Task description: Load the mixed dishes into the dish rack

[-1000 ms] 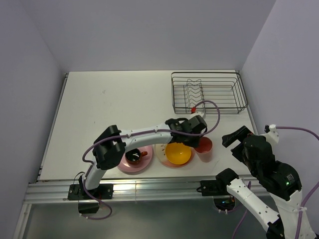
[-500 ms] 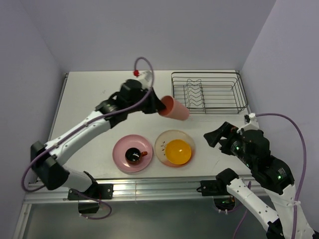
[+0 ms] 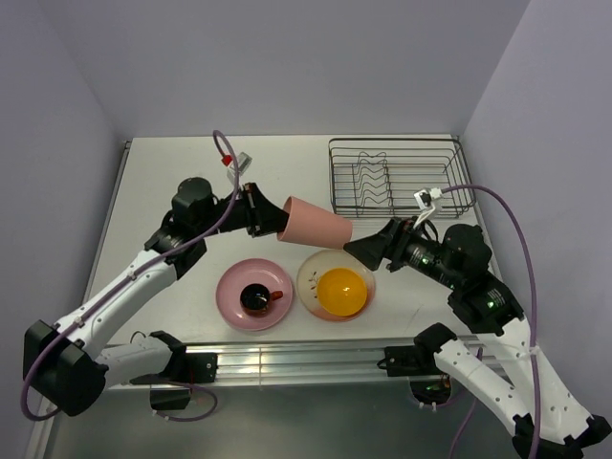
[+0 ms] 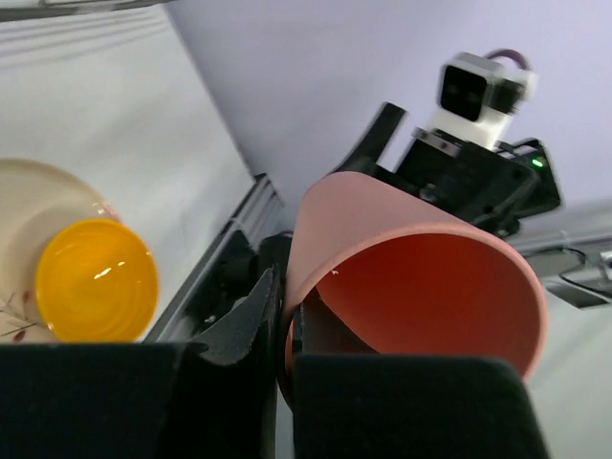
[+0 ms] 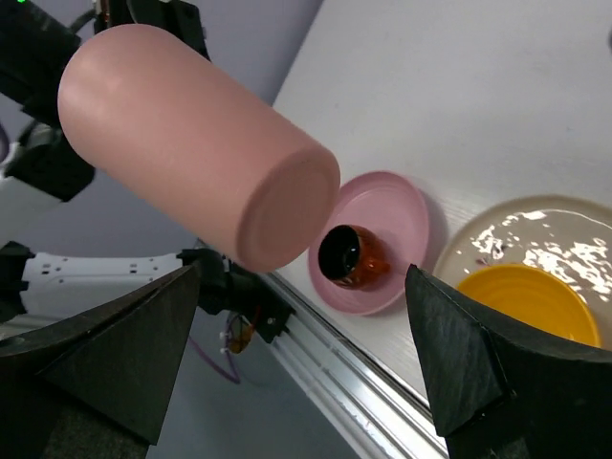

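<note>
My left gripper (image 3: 270, 216) is shut on the rim of the pink tumbler (image 3: 317, 224) and holds it on its side in the air, base toward the right arm. In the left wrist view one finger is inside and one outside the tumbler's rim (image 4: 411, 277), the gripper (image 4: 287, 330) pinching it. My right gripper (image 3: 356, 251) is open and empty just off the tumbler's base (image 5: 191, 143). The small red-orange cup (image 3: 256, 297) sits on the pink plate (image 3: 229, 311). The yellow bowl (image 3: 341, 292) sits on the cream plate (image 3: 311, 273). The black wire dish rack (image 3: 400, 179) stands at the back right, with no dishes in it.
The right wrist view shows the pink plate (image 5: 402, 206) with the cup (image 5: 349, 256), the cream plate (image 5: 535, 225) with the bowl (image 5: 526, 301), and the metal rail along the table's near edge (image 5: 363, 402). Walls close in the table on three sides.
My left arm lifted the pink tumbler from beside the bowl, swung it back and left, and now holds it level. My right arm reached forward to the tumbler's base.
</note>
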